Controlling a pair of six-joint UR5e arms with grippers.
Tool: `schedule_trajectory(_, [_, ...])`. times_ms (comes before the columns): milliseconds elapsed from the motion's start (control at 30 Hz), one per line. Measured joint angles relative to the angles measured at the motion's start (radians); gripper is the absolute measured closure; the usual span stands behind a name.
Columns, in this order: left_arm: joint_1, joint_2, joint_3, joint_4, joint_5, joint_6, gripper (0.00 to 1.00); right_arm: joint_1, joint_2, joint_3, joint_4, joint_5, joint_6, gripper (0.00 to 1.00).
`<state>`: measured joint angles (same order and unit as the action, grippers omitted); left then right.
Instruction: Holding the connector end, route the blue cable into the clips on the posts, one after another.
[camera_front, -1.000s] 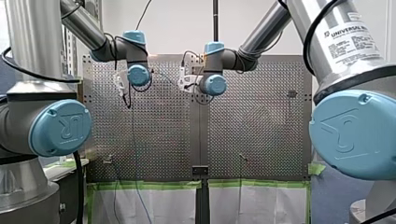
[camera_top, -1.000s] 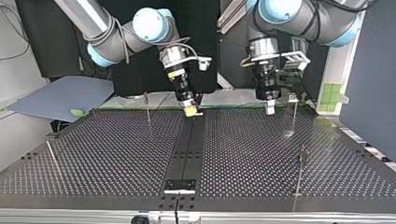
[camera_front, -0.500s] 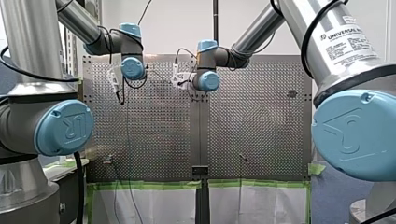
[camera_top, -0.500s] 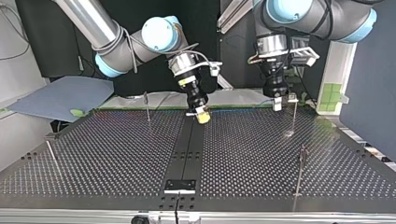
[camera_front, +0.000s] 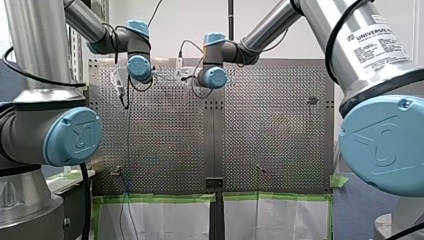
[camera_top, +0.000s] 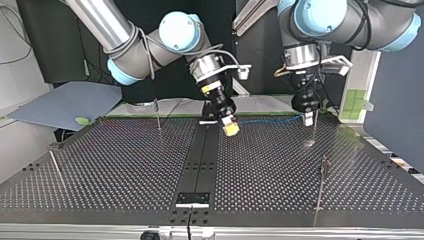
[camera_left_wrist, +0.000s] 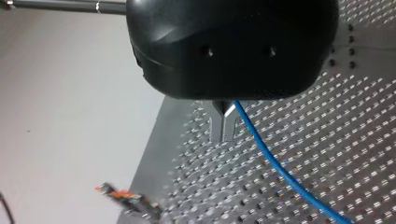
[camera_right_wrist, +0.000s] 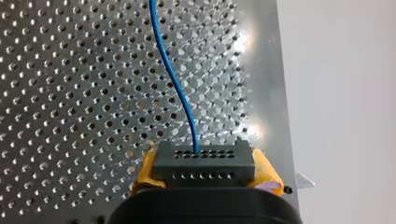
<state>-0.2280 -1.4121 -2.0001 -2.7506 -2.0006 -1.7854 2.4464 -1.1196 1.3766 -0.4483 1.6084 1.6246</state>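
At the back edge of the bench (camera_top: 100, 165), as the top view shows it, the right arm's fingers (camera_right_wrist: 264, 173) pinch a dark connector (camera_right_wrist: 203, 163) from both sides, with their yellow pads pressed against its ends. The blue cable (camera_right_wrist: 173, 74) leaves the connector's face ahead of these fingers and runs on over the perforated plate. In the top view the cable stretches sideways from the connector to the left arm's fingers (camera_left_wrist: 217, 125), hanging just above the bench. Those metal fingers are drawn close together, with only a thin slit between them. The cable comes out from between them near their root and slopes away over the holes. In the top view they point down just beside a thin post (camera_top: 314, 131) near the bench's back edge; whether the cable sits in that post's clip cannot be told. Another post (camera_top: 157, 116) stands near the same edge, on the far side of the right arm's fingers and well apart from the cable. A third post (camera_top: 321, 182) stands nearer the camera, also well apart from the cable.
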Motion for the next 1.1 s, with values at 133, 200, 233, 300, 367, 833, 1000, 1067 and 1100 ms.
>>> schedule_trajectory(133, [0.014,-0.001,0.027,-0.008,0.001,0.016,1.0,0.008,0.0,-0.014,0.0,0.003,0.009,1.0])
schedule_trajectory(200, [0.022,-0.002,0.034,-0.01,0.002,0.022,1.0,0.01,0.0,-0.022,0.001,0.003,0.014,1.0])
schedule_trajectory(233, [0.025,-0.001,0.037,-0.01,0.003,0.023,1.0,0.01,0.0,-0.025,0.001,0.003,0.017,1.0])
schedule_trajectory(300, [0.033,0.0,0.043,-0.01,0.007,0.025,1.0,0.009,0.001,-0.034,0.001,0.003,0.028,1.0])
schedule_trajectory(367, [0.041,0.001,0.048,-0.011,0.012,0.026,1.0,0.009,0.004,-0.045,0.002,0.003,0.037,1.0])
schedule_trajectory(833, [0.095,0.002,0.098,-0.029,0.06,0.031,1.0,0.01,0.032,-0.11,0.014,0.0,0.062,1.0])
schedule_trajectory(1000, [0.115,0.001,0.101,-0.03,0.076,0.04,1.0,0.012,0.035,-0.136,0.021,-0.002,0.071,1.0])
schedule_trajectory(1067, [0.122,0.001,0.102,-0.031,0.08,0.046,1.0,0.013,0.036,-0.144,0.023,-0.002,0.073,1.0])
schedule_trajectory(1100, [0.125,0.001,0.103,-0.031,0.081,0.049,1.0,0.014,0.039,-0.149,0.025,-0.002,0.074,1.0])
